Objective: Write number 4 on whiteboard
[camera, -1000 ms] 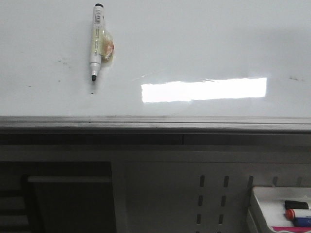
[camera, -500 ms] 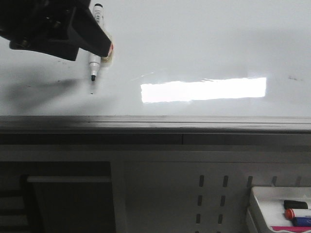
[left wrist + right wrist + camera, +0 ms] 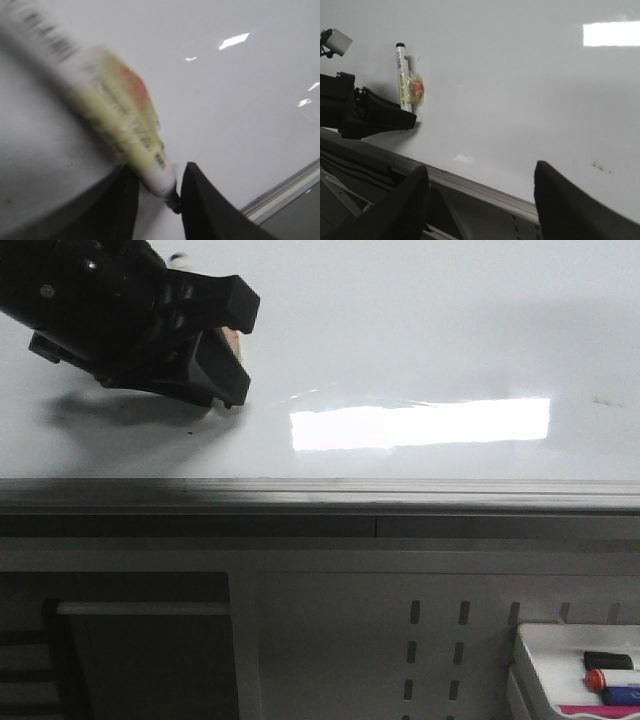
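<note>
The whiteboard [image 3: 420,330] is glossy white with a bright rectangular reflection; no strokes of the number 4 show on it. A white marker [image 3: 115,110] with yellowish tape round its barrel lies against the board, also in the right wrist view [image 3: 401,75]. My left gripper [image 3: 240,350] is open, its black fingers straddling the marker's lower end; the dark tip sits against one finger [image 3: 200,200]. In the front view the gripper hides the marker. My right gripper [image 3: 481,170] is open wide and empty, off the board's lower edge, out of the front view.
A grey metal rail [image 3: 400,490] runs along the board's lower edge. Below it is a perforated grey panel [image 3: 440,640]. A white tray [image 3: 550,650] with several markers stands at the lower right. Small dark smudges [image 3: 605,400] mark the board's right side.
My left gripper came in from the upper left and moved right and down over the marker, which it now covers in the front view. The marker has shifted a little, its top end tilting to the left.
</note>
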`<state>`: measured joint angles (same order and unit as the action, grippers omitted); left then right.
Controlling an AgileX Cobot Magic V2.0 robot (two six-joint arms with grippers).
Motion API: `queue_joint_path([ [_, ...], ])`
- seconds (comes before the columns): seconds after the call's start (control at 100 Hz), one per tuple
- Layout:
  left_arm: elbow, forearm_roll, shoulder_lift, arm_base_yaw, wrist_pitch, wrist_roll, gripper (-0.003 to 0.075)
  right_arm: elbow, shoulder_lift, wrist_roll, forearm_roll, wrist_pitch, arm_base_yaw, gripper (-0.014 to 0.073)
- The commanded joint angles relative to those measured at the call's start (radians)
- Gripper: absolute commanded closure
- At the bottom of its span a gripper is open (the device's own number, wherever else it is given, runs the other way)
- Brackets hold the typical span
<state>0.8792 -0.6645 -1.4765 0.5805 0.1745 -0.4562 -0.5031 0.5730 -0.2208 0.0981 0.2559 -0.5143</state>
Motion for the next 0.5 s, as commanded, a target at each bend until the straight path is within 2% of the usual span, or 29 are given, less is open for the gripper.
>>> queue_joint_path([
  [0.0,0.025,-0.008,0.006,-0.002,-0.063,0.000,0.0703,-0.035,0.008,0.010,0.014,-0.090,-0.002,0.0188],
  [0.03,0.025,-0.008,0.006,-0.002,-0.061,0.000,0.0743,-0.035,0.008,0.010,0.014,-0.093,-0.002,0.0188],
  [0.16,0.031,0.021,0.027,0.000,-0.017,-0.002,0.0741,-0.035,0.008,0.010,0.014,-0.098,-0.013,0.0188],
  [0.25,0.031,0.107,0.070,0.016,0.043,-0.029,0.0741,-0.035,0.008,0.014,0.026,-0.101,-0.045,0.0188],
  [0.36,0.031,0.216,0.143,0.056,0.189,-0.214,0.0741,-0.035,0.008,0.105,0.036,-0.103,-0.128,0.0188],
  [0.49,0.031,0.269,0.242,0.111,0.370,-0.476,0.0741,-0.035,0.020,0.200,0.044,-0.105,-0.271,0.0188],
])
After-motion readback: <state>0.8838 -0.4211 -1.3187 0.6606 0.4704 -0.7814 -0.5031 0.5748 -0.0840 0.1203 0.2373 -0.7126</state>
